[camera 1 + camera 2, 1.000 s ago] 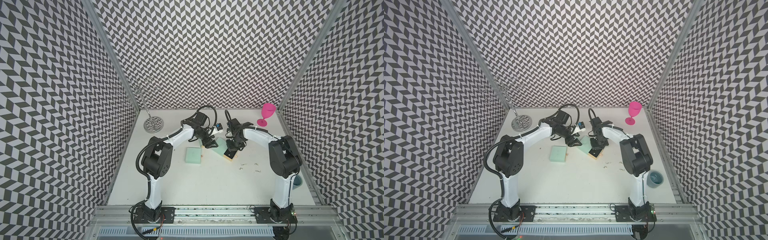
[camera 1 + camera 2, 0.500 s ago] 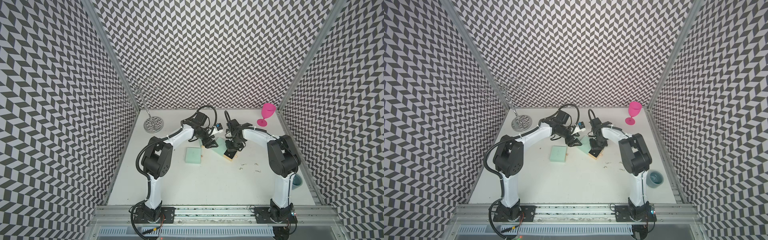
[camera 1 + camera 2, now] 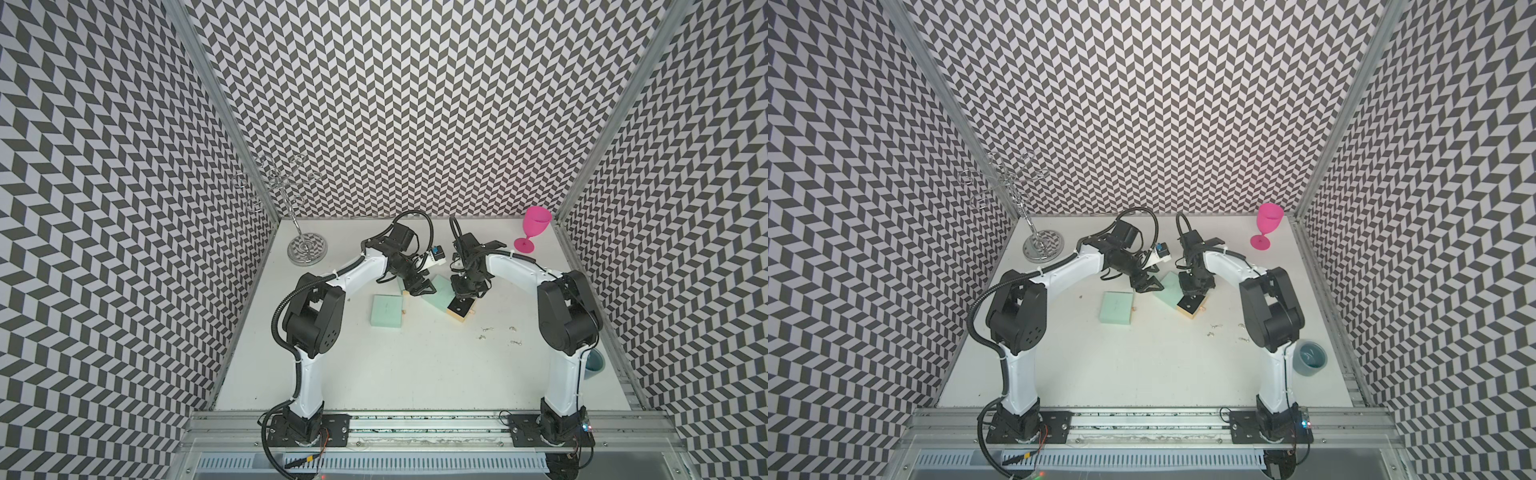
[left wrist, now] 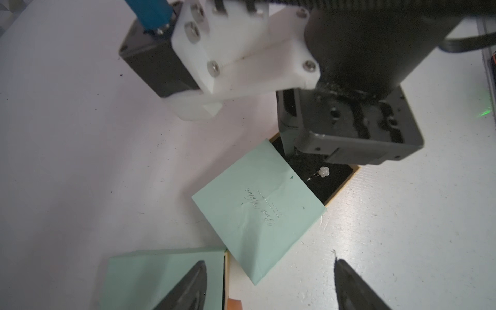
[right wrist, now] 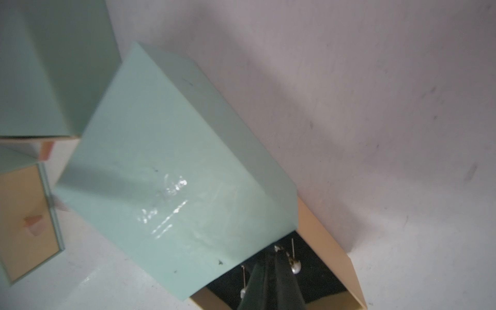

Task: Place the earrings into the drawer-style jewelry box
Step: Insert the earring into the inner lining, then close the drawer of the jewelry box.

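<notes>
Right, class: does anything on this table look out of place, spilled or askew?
Yes. Several tiny earrings lie scattered loose on the table near the right arm, outside the jewelry box, which sits at an angle with its drawer pulled partly out.

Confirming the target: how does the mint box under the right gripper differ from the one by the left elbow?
The open box has its drawer pulled out, black lining and earrings showing; the closed box shows a tan drawer front. The open box lies diagonal to the table edge; the closed box nearly square. The right gripper has shut jaws in the open box; the closed box lies clear. Both: mint sleeves, tan drawers.
</notes>
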`<state>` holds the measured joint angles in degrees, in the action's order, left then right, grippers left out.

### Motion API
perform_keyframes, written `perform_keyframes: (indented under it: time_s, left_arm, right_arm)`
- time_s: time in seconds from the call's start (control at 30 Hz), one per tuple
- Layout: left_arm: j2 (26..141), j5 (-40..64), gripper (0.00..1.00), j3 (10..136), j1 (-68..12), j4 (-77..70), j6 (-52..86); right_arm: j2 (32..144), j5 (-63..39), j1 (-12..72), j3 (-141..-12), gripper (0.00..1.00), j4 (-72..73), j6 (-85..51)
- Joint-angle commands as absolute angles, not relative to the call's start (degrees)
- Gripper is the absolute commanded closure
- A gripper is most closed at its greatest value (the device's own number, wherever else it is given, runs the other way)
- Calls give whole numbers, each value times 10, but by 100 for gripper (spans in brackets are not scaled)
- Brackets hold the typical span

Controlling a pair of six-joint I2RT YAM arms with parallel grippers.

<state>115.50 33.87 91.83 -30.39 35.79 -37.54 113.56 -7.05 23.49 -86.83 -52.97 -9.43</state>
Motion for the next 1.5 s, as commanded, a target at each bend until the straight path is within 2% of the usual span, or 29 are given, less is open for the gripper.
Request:
perform_keyframes:
  time_s: [0.0,0.23,0.4,0.53,0.6,0.7,0.8,1.03,1.47]
  left_arm:
    - [1158,345,24,939,-299,350,-386]
    - [1173,285,25,947,-293,312,-395]
    - [1189,250,30,948,-284,293,-411]
    - [1187,203,38,915,-284,255,-425]
    - [1186,181,47,905,-284,228,-423]
    - [1188,166,56,917,-290,203,-417]
    - [1203,159,60,949,-300,199,-425]
    - [1259,133,63,1014,-319,223,-458]
    - [1285,108,62,990,-351,236,-512]
  right_arm:
    - [1093,-66,234,-878,90,-560,-98]
    - [1035,-53,233,-832,90,-564,-121]
    - [959,-52,233,-730,90,-539,-158]
    - [916,-69,232,-648,91,-506,-185]
    - [900,-82,232,-615,91,-483,-198]
    - [882,-94,232,-585,92,-456,-219]
    - [872,-109,232,-566,92,-430,-233]
    - [881,-109,232,-552,92,-403,-238]
    - [911,-95,222,-559,92,-393,-218]
